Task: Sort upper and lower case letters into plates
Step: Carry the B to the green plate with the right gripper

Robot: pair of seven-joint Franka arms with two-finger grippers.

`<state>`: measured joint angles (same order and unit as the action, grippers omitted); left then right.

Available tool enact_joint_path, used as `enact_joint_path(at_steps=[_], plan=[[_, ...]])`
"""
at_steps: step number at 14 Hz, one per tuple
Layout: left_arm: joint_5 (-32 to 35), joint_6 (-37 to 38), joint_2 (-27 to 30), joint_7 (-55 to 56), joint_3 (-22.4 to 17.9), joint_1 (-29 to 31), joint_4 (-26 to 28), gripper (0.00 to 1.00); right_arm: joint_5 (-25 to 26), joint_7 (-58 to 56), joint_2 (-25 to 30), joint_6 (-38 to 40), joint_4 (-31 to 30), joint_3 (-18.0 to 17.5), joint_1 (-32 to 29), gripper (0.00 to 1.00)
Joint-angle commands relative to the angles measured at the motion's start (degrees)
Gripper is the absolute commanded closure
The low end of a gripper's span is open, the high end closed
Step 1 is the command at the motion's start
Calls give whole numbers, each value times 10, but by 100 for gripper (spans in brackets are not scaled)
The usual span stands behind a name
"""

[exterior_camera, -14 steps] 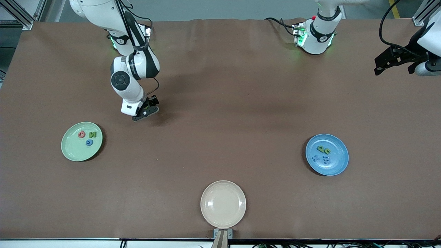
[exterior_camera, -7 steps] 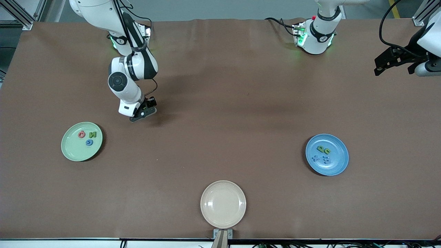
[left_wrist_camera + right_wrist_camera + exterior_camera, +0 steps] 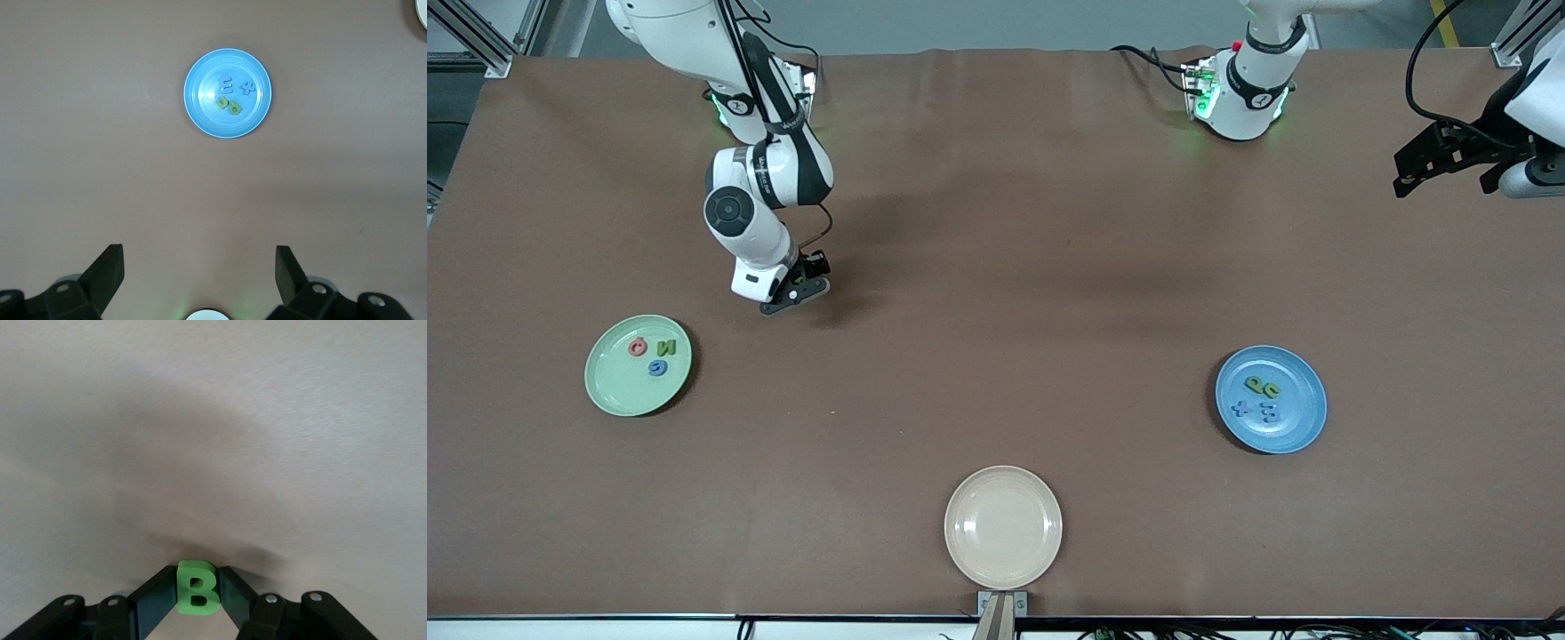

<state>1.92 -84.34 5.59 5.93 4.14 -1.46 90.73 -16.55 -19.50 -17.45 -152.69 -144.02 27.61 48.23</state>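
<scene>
The right pincer [image 3: 796,292] hangs low over the bare brown surface [image 3: 996,267], between the right arm's base and the green plate [image 3: 639,365], and its fingers [image 3: 155,597] are clamped on a green B [image 3: 197,587], pinching it by its two side edges so the letter lies flat between the pads. The B looks like a small, chunky foam or soft plastic piece, so it is probably very light and a little yielding; a firm but modest squeeze across the side edges, as here, should hold it, though the curved edge could let it twist or pop out. Being so small, it sits right at the tips, and a fast swing could shake it loose. The green plate already carries three letters: a red one [image 3: 637,347], a green N [image 3: 667,348] and a blue one [image 3: 657,367], which seem to be capitals though they are too small to read surely. The blue plate [image 3: 1271,399], toward the left arm's end, holds four letters, two green [image 3: 230,105] and two blue [image 3: 227,85]. A cream plate [image 3: 1003,526] lies nearest the front camera with nothing on it. The left pincer [image 3: 1445,160] waits up in the air over the edge of the surface at its own end, spread wide and holding nothing
</scene>
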Motion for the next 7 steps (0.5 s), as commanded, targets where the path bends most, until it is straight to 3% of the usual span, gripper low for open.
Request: enact_joint_path(at_steps=[1, 7], plan=[[-11, -7, 1, -5, -3, 0, 1, 0, -1, -12, 0, 2, 22, 28, -8, 82], [-10, -12, 0, -2, -3, 0, 1, 0, 0, -192, -5, 132, 131, 169, -9, 83]])
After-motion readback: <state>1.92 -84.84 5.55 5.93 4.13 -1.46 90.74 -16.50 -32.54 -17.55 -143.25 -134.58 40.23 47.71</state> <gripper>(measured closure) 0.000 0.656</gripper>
